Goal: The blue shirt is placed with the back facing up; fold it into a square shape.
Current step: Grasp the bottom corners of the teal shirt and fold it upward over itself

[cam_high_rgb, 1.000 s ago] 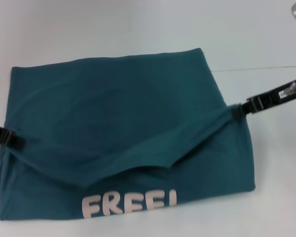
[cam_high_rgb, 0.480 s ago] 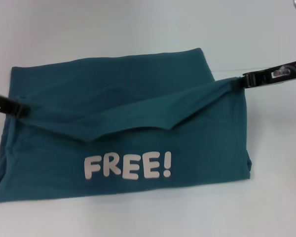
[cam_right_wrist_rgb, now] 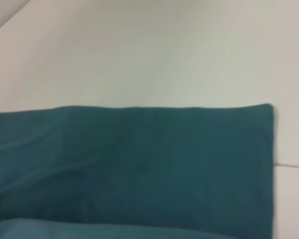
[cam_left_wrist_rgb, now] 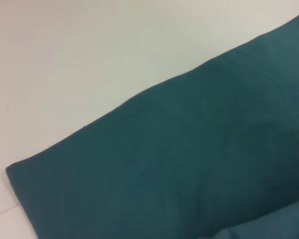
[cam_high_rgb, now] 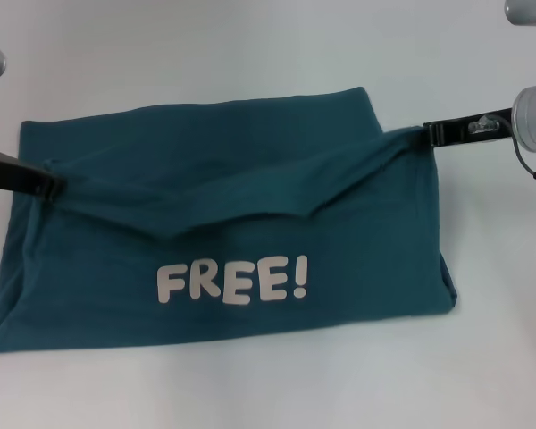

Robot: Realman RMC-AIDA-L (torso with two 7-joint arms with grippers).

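Teal knit of the blue shirt (cam_high_rgb: 223, 228) sags between left jaws (cam_high_rgb: 52, 186) and right jaws (cam_high_rgb: 426, 134), both clenched on its fold edge; uneven pulling could skew the fold.

A plain white tabletop (cam_high_rgb: 250, 384) fills the whole background, smooth and evenly lit with soft shadows. A thin straight seam line (cam_high_rgb: 482, 122) crosses its surface on the right side.
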